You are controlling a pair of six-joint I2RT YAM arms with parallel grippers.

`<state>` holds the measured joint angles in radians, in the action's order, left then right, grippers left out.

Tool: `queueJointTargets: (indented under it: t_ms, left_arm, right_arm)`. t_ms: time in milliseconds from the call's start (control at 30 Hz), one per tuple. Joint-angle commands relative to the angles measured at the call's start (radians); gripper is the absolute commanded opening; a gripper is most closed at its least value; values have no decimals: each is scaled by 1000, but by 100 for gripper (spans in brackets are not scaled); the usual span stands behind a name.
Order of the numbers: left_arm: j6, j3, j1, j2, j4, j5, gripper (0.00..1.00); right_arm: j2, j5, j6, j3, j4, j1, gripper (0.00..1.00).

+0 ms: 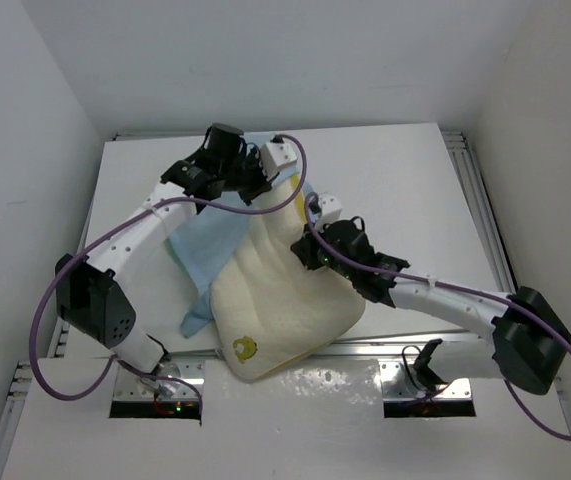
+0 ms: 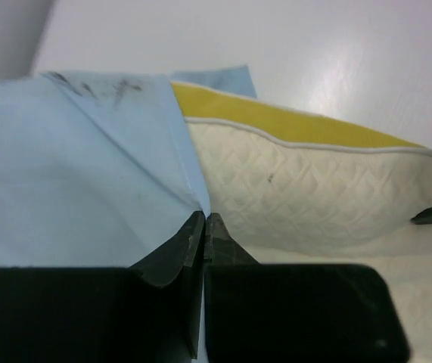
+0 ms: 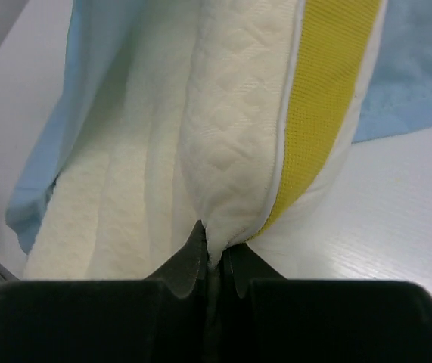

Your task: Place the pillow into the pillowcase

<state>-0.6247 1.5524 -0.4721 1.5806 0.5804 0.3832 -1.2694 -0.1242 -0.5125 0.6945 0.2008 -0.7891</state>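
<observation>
Now L gripper pinched tight on pillowcase edge; R gripper clamped on pillow fold.

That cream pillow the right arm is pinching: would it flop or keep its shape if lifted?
Probably soft: the pillow creases into a deep fold where the right fingers pinch it. It looks thick and puffy, so likely light and only half floppy. Its quilted cover seems unlikely to slip.

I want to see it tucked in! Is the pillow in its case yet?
Not yet. Done: both grips. The left pincer pinches the blue pillowcase, the right pincer pinches the pillow. Left to do: sliding the pillow in; most of it shows bare.
</observation>
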Motion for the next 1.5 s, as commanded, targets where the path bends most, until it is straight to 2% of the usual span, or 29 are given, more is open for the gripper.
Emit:
queueJointTargets:
  t_ms: [0,100,133,167,233,267,367,433,467,633,700,800,833,867,967,1100,1333,1467]
  left_arm:
    - [-43,-125,-16,-66,32,-81,0]
    - [-49,-201,-16,-105,22,-139,0]
    - [-32,-206,-16,-108,13,-151,4]
    - [14,-200,-17,-105,-19,-170,19]
    - [40,-189,-48,-91,-65,-220,34]
    - [45,-184,-66,-85,-79,-248,47]
    - [43,-183,-126,-61,-91,-314,58]
    - [45,-189,-154,-44,-94,-349,60]
    - [45,-202,-160,-39,-105,-413,60]
    - [-21,-267,-160,-10,-240,-628,56]
    - [-49,-282,-160,4,-255,-665,54]
    - [-52,-301,-158,4,-263,-664,26]
    - [-40,-296,-157,1,-251,-631,7]
    - [-27,-287,-158,-1,-235,-606,1]
    - [16,-209,-160,-5,-139,-456,0]
    - [52,-127,-160,-24,-125,-259,0]
    - [86,-19,-177,-10,-133,-162,0]
    - [111,-25,-201,-31,-116,-135,0]
  right_arm:
    - [-47,17,-30,-16,28,-140,0]
    - [-79,11,-52,-29,77,-170,0]
    - [-85,5,-46,-27,78,-173,0]
    - [-91,-3,-40,-27,78,-174,0]
    - [-91,-5,-32,-24,78,-174,0]
    - [-91,-2,-31,-21,78,-174,0]
    - [-87,21,-38,-9,68,-174,0]
    - [-84,27,-57,-15,81,-174,0]
    - [-81,28,-61,-24,87,-173,0]
    - [-55,14,-93,-53,129,-173,0]
    - [-48,6,-99,-62,130,-174,0]
    - [-47,0,-97,-61,118,-174,0]
    - [-48,4,-93,-52,111,-174,0]
    - [-50,9,-90,-47,104,-174,0]
    - [-47,14,-54,-17,36,-173,0]
    - [-42,1,14,20,-26,-185,0]
    - [-53,17,65,71,-70,-202,0]
    - [-59,6,62,68,-61,-202,0]
